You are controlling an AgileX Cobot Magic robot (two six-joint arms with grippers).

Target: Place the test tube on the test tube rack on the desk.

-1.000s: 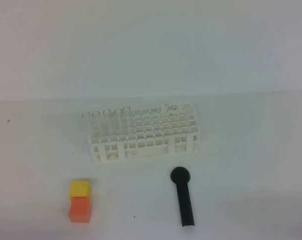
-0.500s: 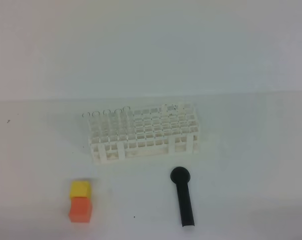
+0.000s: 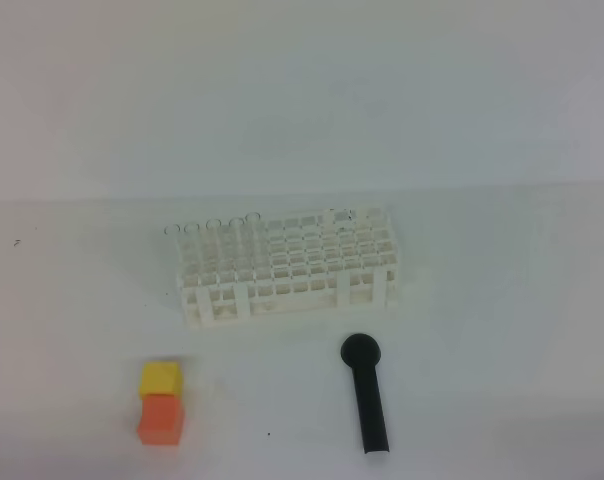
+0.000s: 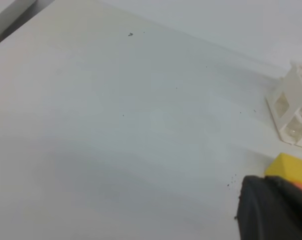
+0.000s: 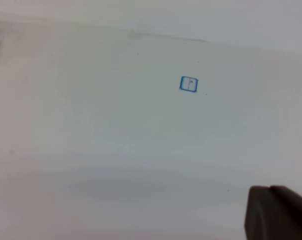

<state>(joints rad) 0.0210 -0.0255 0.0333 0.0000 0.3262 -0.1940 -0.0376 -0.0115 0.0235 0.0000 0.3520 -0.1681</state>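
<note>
The white test tube rack (image 3: 287, 265) stands in the middle of the desk (image 3: 482, 330), and its left corner shows in the left wrist view (image 4: 293, 112). Round rims of clear test tubes (image 3: 214, 225) stand in a row along the rack's back left edge. No arm shows in the high view. A dark part of my left gripper (image 4: 271, 207) fills the lower right corner of the left wrist view, just in front of a yellow cube. A dark part of my right gripper (image 5: 276, 212) hangs over bare desk. Both are shut and nothing shows in them.
A black round-headed stick (image 3: 367, 395) lies in front of the rack's right half. A yellow cube (image 3: 161, 378) touches an orange cube (image 3: 161, 418) at the front left; the yellow cube (image 4: 291, 170) also appears in the left wrist view. A small blue square mark (image 5: 188, 84) lies on the desk at the right.
</note>
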